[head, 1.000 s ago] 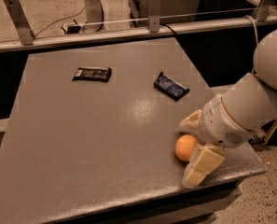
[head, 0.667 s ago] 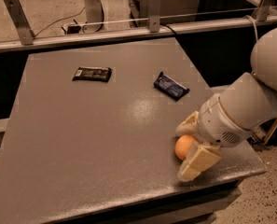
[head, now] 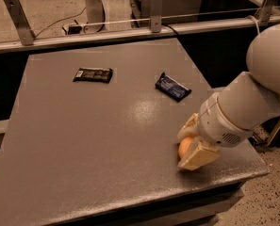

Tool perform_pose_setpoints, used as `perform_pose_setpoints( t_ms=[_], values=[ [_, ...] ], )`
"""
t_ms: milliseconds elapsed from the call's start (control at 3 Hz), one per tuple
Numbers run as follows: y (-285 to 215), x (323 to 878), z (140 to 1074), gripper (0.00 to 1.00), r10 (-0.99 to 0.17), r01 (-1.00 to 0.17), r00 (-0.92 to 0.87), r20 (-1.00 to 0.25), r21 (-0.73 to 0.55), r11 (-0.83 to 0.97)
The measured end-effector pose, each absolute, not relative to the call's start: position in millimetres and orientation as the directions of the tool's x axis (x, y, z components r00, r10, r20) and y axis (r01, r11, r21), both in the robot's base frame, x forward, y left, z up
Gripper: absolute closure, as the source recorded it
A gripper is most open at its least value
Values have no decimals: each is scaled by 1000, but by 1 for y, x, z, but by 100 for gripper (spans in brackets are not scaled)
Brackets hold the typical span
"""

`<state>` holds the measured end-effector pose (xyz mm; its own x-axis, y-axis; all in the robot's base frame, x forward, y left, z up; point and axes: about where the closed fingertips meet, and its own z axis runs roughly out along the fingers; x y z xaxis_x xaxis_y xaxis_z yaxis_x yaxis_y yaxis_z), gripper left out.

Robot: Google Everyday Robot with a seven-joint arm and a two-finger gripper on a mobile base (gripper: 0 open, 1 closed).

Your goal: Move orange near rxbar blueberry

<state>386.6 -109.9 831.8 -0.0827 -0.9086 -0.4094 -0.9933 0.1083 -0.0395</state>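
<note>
The fingers [head: 199, 157] sit narrowly around the orange [head: 182, 149], with the gripper [head: 187, 146] low at the lower right of the table [head: 83, 140]. Make sure the hold is firm, lift slightly, then carry it up-frame and set it beside the blue bar [head: 173, 87], well clear of the dark bar [head: 93, 74] at upper left.

Cream fingers [head: 199, 157] clasp the orange [head: 183, 148] at grey table's [head: 106, 140] rt front; rxbar blueberry [head: 173, 87] dk blue, other bar [head: 93, 74] blk-brown.
</note>
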Motion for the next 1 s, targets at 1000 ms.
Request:
perform_pose_setpoints(
  t_ms=[1000],
  values=[
    [-120,519,891,100,-831,-941,-120,-543,-203,269]
  ],
)
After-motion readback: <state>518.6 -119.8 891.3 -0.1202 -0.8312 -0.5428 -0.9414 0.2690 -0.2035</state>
